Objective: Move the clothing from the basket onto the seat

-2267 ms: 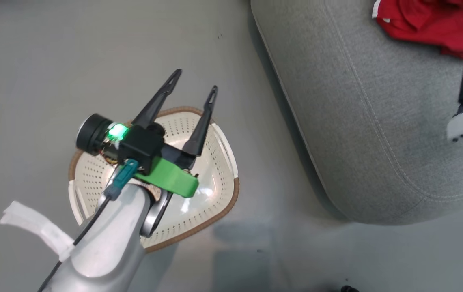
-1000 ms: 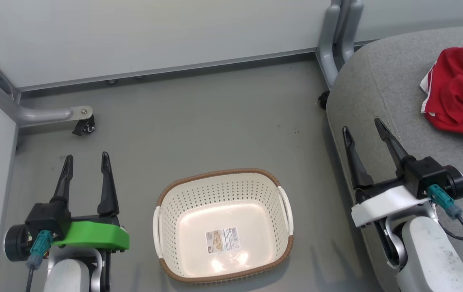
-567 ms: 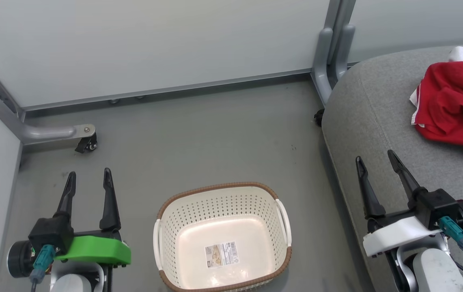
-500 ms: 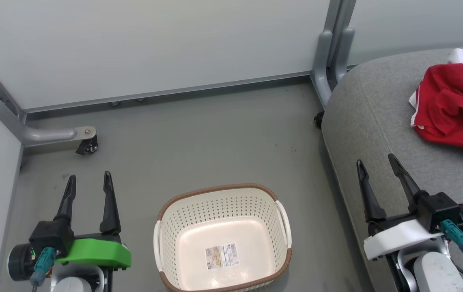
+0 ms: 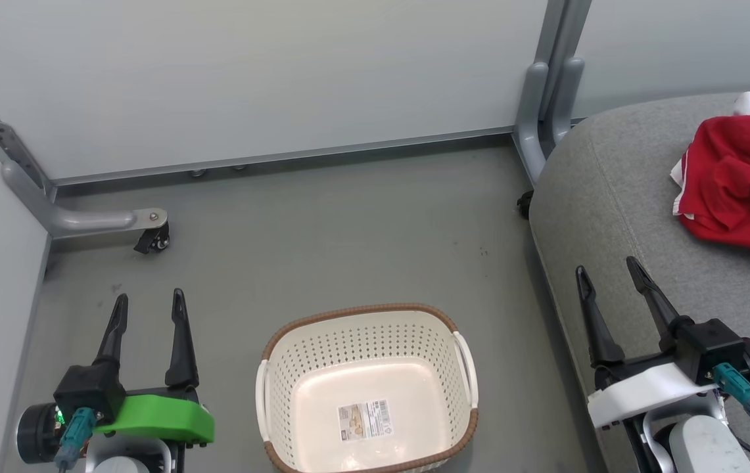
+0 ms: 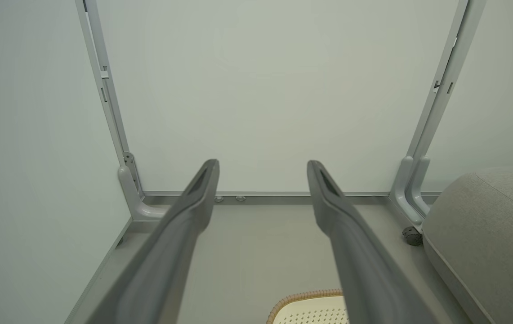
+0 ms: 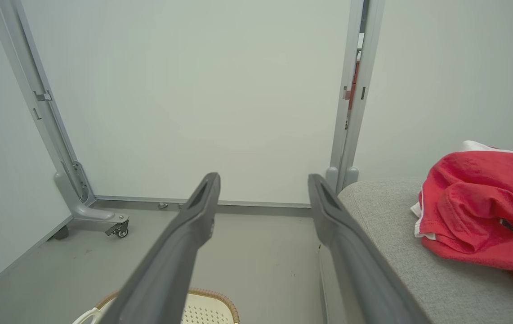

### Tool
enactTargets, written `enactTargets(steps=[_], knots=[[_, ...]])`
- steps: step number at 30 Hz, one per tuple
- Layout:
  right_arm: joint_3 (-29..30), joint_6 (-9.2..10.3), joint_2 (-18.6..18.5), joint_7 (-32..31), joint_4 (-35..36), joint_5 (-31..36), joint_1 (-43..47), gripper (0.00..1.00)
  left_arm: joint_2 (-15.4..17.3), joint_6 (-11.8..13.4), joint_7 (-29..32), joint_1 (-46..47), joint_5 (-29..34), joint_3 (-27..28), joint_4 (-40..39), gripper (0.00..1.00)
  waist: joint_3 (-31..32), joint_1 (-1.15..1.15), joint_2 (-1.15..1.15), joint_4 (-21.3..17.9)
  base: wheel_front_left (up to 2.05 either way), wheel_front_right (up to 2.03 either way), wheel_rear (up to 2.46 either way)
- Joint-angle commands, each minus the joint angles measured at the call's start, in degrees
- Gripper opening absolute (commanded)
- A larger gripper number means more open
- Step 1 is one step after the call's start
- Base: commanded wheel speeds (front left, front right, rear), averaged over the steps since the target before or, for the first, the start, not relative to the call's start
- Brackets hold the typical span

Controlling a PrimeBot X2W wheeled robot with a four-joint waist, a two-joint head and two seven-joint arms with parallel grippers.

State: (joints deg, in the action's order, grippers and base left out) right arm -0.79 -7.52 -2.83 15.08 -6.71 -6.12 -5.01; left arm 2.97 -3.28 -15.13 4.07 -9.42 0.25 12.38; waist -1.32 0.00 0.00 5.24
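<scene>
On the seat [image 5: 611, 210], the clothing [image 5: 739, 184] lies heaped. The basket [image 5: 361, 341], on the floor [image 5: 322, 236] nearby: bare inside save a label [image 5: 364, 420]. The left gripper [image 5: 150, 297] and right gripper [image 5: 606, 267]: spread wide, holding nothing. Transfer not done.

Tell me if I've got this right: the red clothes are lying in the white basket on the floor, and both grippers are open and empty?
Not quite. The red clothes lie on the grey seat, not in the basket, which has just a label sticker inside. The head view shows this. The rest is right: the left gripper and the right gripper are open and empty.
</scene>
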Motion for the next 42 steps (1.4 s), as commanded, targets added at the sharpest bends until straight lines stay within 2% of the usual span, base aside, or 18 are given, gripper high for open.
enactTargets(steps=[1,10,11,14,25,42], knots=[[0.05,0.05,-0.14,0.13,0.03,-0.41,0.76,1.00,-0.07,-0.01,-0.01,-0.70,0.63,0.20,0.10,1.00,-0.08,0.00,0.00,0.06,0.00,0.00,0.00],[-0.13,0.05,-0.13,0.13,-0.05,-0.52,0.22,1.00,-0.08,-0.18,-0.01,-0.23,0.55,0.32,0.26,1.00,-0.66,0.00,0.00,0.12,0.00,0.00,0.00],[-0.14,0.00,0.01,0.00,-0.13,-0.42,-0.01,0.00,-0.03,-0.01,0.01,0.01,0.13,0.10,0.26,0.00,-0.66,0.00,0.00,0.11,0.00,0.00,0.00],[-0.22,0.00,0.27,-0.03,-1.59,-0.46,0.47,0.00,-0.20,0.00,0.04,-0.21,-0.12,-0.06,1.93,0.00,-0.68,0.00,0.00,0.10,0.00,0.00,0.00],[0.75,0.01,0.14,-3.21,-2.90,-13.71,0.38,0.00,-0.23,-0.66,3.61,0.52,-12.70,1.17,2.74,0.00,-0.49,0.00,0.00,-0.38,0.00,0.00,0.00],[2.02,0.01,-0.14,-7.15,-3.93,-30.20,-0.23,0.00,-0.18,-1.34,7.53,0.91,-28.51,2.20,2.10,0.00,-0.23,0.00,0.00,-1.09,0.00,0.00,0.00]])
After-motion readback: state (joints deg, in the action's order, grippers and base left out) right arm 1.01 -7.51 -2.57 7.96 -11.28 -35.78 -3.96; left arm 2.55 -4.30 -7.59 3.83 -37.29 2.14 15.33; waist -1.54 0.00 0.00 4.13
